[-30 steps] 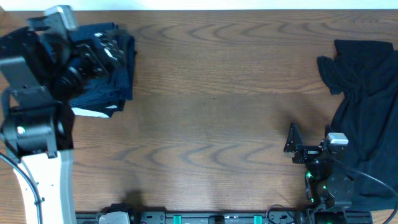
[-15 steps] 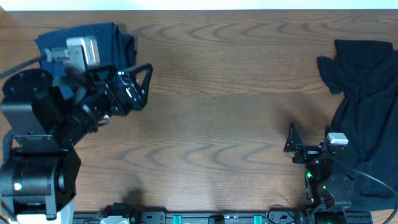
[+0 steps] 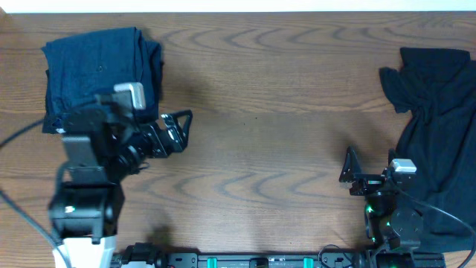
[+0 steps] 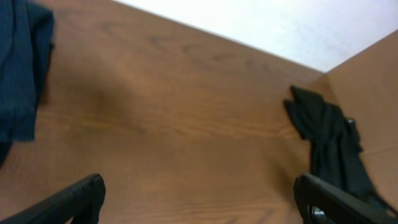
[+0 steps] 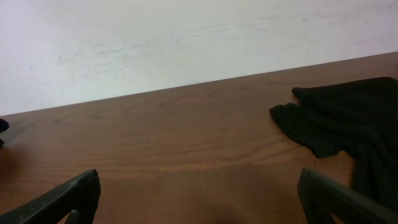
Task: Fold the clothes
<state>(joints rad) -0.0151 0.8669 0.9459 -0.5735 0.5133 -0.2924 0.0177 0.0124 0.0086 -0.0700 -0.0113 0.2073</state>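
The clothes lie in two places. A dark navy garment (image 3: 100, 71) sits folded in a neat rectangle at the table's far left corner; its edge shows in the left wrist view (image 4: 18, 74). A black garment (image 3: 439, 126) lies crumpled along the right edge, and both wrist views catch it (image 4: 329, 143) (image 5: 348, 124). My left gripper (image 3: 182, 132) hovers open just right of the navy garment's near corner, nothing between its fingers (image 4: 202, 205). My right gripper (image 3: 370, 162) stands open near the front, left of the black garment, over bare wood (image 5: 199, 205).
The wooden table (image 3: 260, 112) stretches between the two garments. The arm bases and a rail with green lights (image 3: 253, 260) line the front edge. A white wall (image 5: 186, 37) rises behind the far edge.
My left arm has swung off most of the navy garment toward the front and right, leaving only its near corner covered. Its jaws stayed open. The right arm and black garment have not moved.
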